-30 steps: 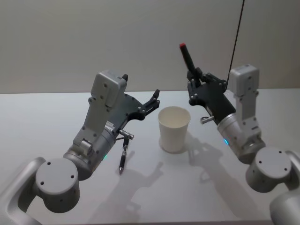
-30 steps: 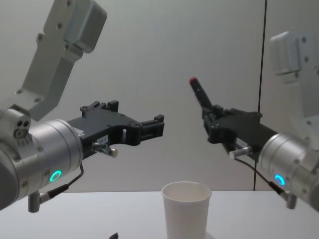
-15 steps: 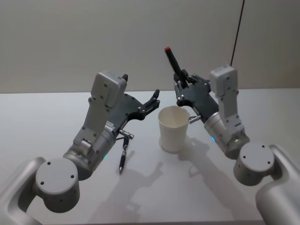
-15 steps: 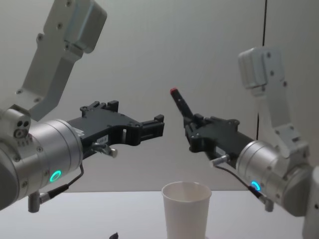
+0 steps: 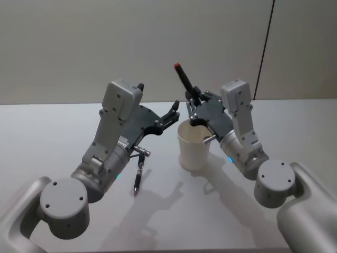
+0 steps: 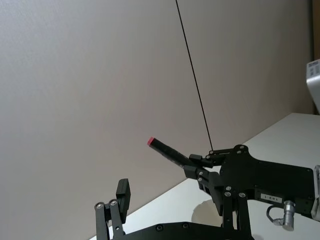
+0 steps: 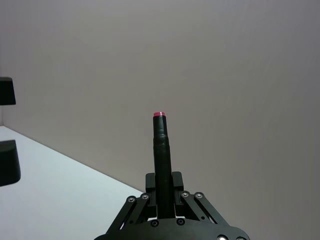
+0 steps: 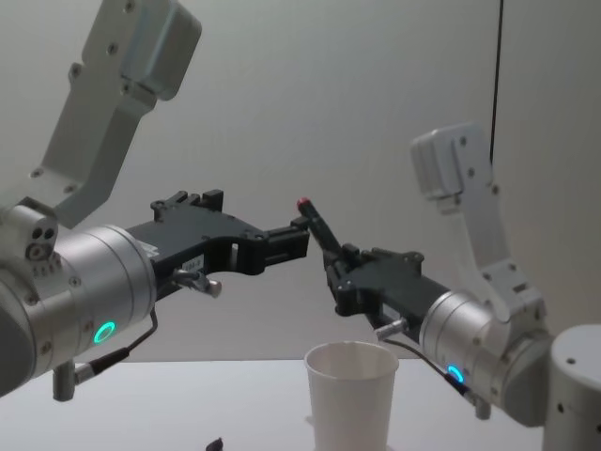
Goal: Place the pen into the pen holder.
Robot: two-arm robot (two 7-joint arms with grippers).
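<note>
The right end effector holds the pen above the pen holder.

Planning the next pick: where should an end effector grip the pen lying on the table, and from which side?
Mid-barrel, from above, closing across it: the pen on the table lies flat, left of the cup, apart from it. The open left end effector hovers nearest; the right end effector holds a red-tipped pen.

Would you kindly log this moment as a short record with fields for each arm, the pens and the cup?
right gripper: jaws shut on pen, above the rim of the pen holder
pen: tilted, red end up, not yet inside
pen holder: upright on table
left gripper: jaws open, raised left of the holder, holding nothing
second pen: lying on table under left arm
</note>
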